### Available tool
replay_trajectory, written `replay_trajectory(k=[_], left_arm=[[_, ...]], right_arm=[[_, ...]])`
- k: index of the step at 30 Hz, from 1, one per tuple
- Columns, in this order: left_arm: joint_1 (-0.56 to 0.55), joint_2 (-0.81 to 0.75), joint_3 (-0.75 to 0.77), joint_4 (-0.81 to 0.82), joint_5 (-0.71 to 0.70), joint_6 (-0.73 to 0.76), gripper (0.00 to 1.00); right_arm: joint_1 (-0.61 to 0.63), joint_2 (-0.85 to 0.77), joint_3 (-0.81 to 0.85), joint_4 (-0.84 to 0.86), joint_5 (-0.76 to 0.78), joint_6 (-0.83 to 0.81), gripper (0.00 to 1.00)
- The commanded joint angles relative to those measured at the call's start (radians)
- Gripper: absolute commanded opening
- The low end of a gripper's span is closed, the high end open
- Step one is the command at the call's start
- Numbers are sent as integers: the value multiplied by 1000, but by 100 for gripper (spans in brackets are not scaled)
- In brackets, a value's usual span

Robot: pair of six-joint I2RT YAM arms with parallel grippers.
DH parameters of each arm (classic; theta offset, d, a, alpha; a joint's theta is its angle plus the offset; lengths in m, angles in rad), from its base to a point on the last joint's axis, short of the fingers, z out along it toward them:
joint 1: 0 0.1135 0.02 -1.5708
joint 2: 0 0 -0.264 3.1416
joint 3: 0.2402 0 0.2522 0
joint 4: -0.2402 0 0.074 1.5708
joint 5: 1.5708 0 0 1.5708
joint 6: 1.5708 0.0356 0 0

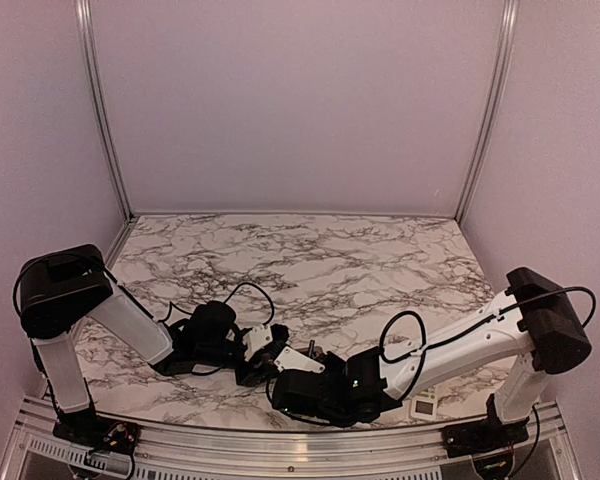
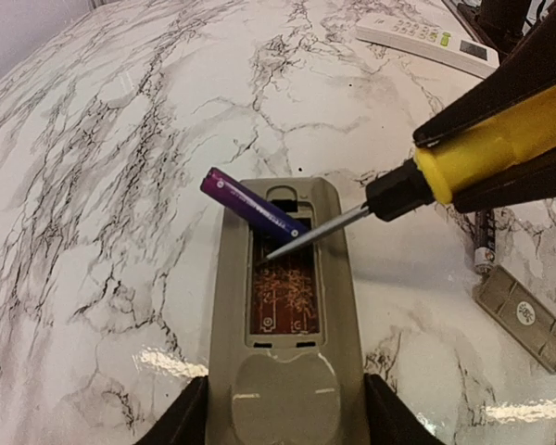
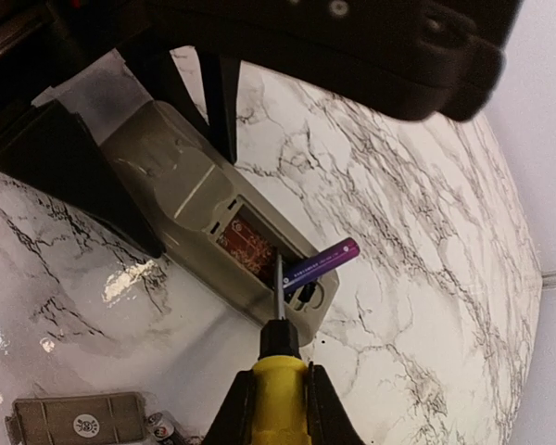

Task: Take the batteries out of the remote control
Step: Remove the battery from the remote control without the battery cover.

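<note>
The purple battery [image 2: 253,206] is half out of the remote control [image 2: 287,380]. One end is raised clear over the rim at the far end of the open compartment [image 2: 284,297], and the other still dips inside. Its long axis runs slantwise across the remote's length, no longer lying along the bay.

The tip of the yellow-handled screwdriver [image 2: 482,153] comes in from the right and meets the battery at its lower end, seemingly wedged under it. The right jaws are clamped tight on the handle, so the right arm is the one working at the battery. The left jaws sit at the remote's near end, part spread, gripping its two sides to pin it on the desk [image 2: 120,185].

One dark battery [image 2: 483,243] lies on the desk to the right, just beside the grey cover plate [image 2: 522,318]. The next move likely depends on levering the low end upward and away from the left jaws.
</note>
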Motion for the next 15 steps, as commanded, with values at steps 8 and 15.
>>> replay_trajectory(k=[8, 15], left_arm=[[5, -11, 2, 41, -6, 10, 0], [5, -12, 3, 40, -11, 8, 0]], right_arm=[[-14, 24, -25, -51, -29, 43, 0], [-13, 3, -25, -82, -22, 64, 0]])
